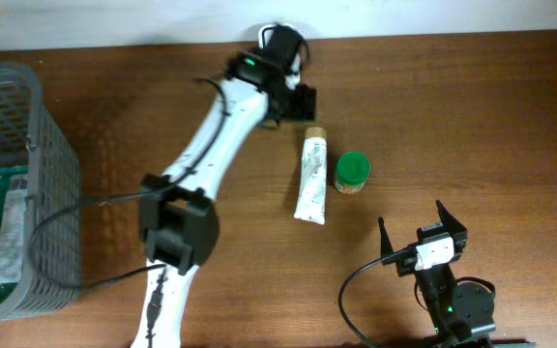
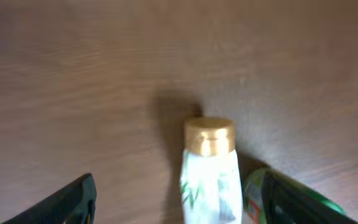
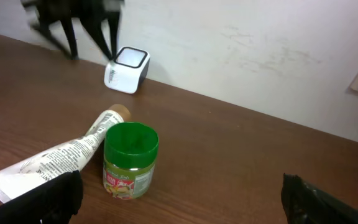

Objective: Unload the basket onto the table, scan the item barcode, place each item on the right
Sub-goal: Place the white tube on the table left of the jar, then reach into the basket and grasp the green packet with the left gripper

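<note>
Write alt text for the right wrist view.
A green-lidded jar stands upright on a brown wooden table, with a white tube lying beside it on the left. A small white scanner sits against the wall behind; the camera's own dark fingers stand wide apart at the bottom corners.
</note>
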Robot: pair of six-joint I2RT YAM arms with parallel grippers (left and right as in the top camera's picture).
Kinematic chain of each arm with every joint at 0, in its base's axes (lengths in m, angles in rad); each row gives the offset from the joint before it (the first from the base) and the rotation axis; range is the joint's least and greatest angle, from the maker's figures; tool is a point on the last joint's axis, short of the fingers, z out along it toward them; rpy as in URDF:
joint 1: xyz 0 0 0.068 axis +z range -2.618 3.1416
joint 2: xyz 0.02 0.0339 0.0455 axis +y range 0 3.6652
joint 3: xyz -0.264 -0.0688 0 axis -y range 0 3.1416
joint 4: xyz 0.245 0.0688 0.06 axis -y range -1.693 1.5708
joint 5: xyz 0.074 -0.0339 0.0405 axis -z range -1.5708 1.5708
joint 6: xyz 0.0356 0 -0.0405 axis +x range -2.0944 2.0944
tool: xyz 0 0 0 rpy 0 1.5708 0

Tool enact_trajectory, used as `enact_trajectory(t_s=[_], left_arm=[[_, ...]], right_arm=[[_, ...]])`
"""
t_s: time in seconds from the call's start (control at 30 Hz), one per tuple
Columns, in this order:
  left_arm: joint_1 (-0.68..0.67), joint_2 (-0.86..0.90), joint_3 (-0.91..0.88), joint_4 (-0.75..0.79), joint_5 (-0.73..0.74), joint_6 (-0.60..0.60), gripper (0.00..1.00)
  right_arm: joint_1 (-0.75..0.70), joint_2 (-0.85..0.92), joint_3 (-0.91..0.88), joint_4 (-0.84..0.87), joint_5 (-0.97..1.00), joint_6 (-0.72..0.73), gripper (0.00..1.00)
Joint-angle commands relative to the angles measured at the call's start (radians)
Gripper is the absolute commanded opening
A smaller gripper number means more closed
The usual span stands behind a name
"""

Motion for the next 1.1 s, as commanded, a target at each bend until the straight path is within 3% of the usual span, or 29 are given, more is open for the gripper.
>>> enact_trajectory(t_s=[0.0, 0.3, 0.47, 0.63, 0.8, 0.93, 1.07], left_arm=[[0.081, -0.147, 0.148, -0.066, -0.005, 0.111, 0.82], [0.343, -0.423, 0.233, -0.277, -0.415, 0.086, 0.77], [0.669, -0.438, 0.200, -0.332, -0.427, -0.100, 0.77], [0.889, -0.438, 0.082, -0.336, -0.427, -0.109, 0.78], [1.034, -0.438, -0.221, -0.281, -0.493, -0.106, 0.80], [1.120, -0.438, -0.554, -0.080, -0.493, 0.115, 0.78], [1.136, -0.438, -0.731, 0.050, -0.459, 0.319, 0.76]], right_arm=[[0.005, -0.006, -0.005, -0.004, -0.010, 0.011, 0.99], [0.005, -0.006, -0.005, -0.004, -0.010, 0.011, 0.98], [0.005, -0.006, -0.005, -0.004, -0.010, 0.011, 0.98], [0.005, -0.006, -0.005, -0.004, -0.010, 0.011, 0.98], [0.005, -0.006, -0.005, -0.004, -0.010, 0.011, 0.98], [0.005, -0.006, -0.005, -0.004, -0.010, 0.011, 0.98], [0.005, -0.006, -0.005, -0.004, -0.010, 0.011, 0.99]])
